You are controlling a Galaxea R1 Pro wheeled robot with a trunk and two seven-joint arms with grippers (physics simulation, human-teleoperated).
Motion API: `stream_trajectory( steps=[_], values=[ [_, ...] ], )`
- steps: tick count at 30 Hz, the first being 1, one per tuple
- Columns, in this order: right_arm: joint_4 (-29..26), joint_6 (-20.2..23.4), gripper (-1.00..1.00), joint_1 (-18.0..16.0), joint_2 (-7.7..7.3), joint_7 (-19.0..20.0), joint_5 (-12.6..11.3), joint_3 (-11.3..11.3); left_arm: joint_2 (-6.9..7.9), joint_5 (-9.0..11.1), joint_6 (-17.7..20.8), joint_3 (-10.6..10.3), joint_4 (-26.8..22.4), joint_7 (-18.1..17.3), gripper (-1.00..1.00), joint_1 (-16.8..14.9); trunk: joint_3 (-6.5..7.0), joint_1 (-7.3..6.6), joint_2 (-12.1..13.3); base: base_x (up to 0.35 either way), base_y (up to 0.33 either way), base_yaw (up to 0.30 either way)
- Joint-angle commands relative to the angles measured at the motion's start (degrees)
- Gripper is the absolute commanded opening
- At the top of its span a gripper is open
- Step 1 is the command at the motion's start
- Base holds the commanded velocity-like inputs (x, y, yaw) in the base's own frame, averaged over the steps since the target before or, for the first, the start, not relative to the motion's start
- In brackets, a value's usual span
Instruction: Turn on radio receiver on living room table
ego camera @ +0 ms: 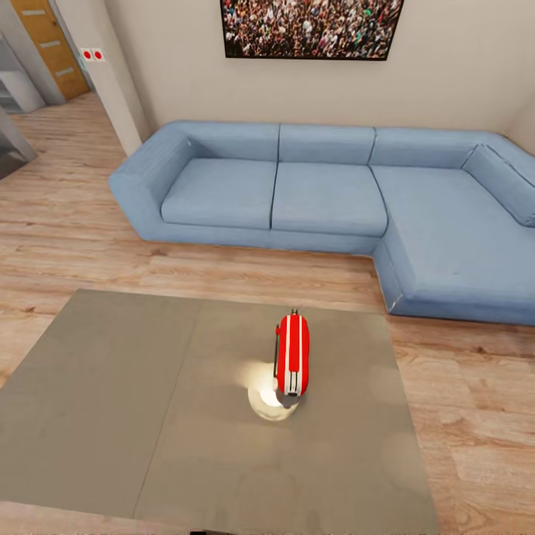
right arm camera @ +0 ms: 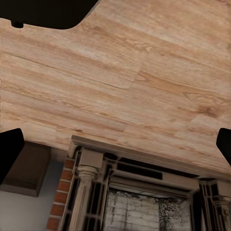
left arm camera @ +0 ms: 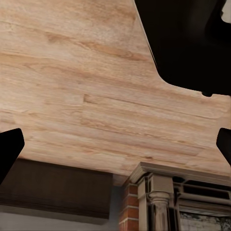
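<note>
The red radio receiver (ego camera: 292,354) with white stripes lies on the grey-taupe table (ego camera: 111,401), right of the seam between the two panels. Its white end face points toward me, and its thin black handle runs along its left side. A bright glare spot sits on the tabletop just in front of it. In the left wrist view my left gripper (left arm camera: 115,147) is open, its dark fingertips (left arm camera: 9,149) far apart over wood floor. My right gripper (right arm camera: 115,147) is also open, with nothing between its fingers.
A blue L-shaped sofa (ego camera: 327,193) stands behind the table, with a strip of plank floor (ego camera: 223,271) between them. A framed crowd picture (ego camera: 310,28) hangs above it. A doorway (ego camera: 48,44) opens at the far left. Both wrist views show a brick fireplace (right arm camera: 139,192).
</note>
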Motion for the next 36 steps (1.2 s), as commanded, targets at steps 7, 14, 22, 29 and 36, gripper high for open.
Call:
stream_trajectory(
  steps=[7,14,22,29,36],
  values=[
    [0.0,0.0,1.00,0.0,0.19,0.0,0.3,0.0,-0.03,0.0,0.0,0.0,0.0,0.0,1.00,0.0,-0.66,0.00,0.0,0.000,0.000,0.000],
    [0.0,0.0,1.00,0.0,0.23,0.0,0.5,0.0,-0.02,0.0,0.0,0.0,0.0,0.0,1.00,0.0,-1.31,0.00,0.0,0.000,0.000,0.000],
    [0.0,0.0,1.00,0.0,0.23,0.0,0.5,0.0,-0.03,0.0,0.0,0.0,0.0,0.0,1.00,0.0,-2.06,0.00,0.0,0.000,0.000,0.000],
    [0.0,0.0,1.00,0.0,0.23,0.0,0.4,0.0,-0.03,0.0,0.0,0.0,0.0,0.0,1.00,0.0,-2.71,0.00,0.0,0.000,0.000,0.000],
    [0.0,0.0,1.00,0.0,0.16,0.0,0.2,0.0,-0.03,0.0,0.0,0.0,0.0,0.0,1.00,0.0,-3.37,0.00,0.0,0.000,0.000,0.000]
  ],
)
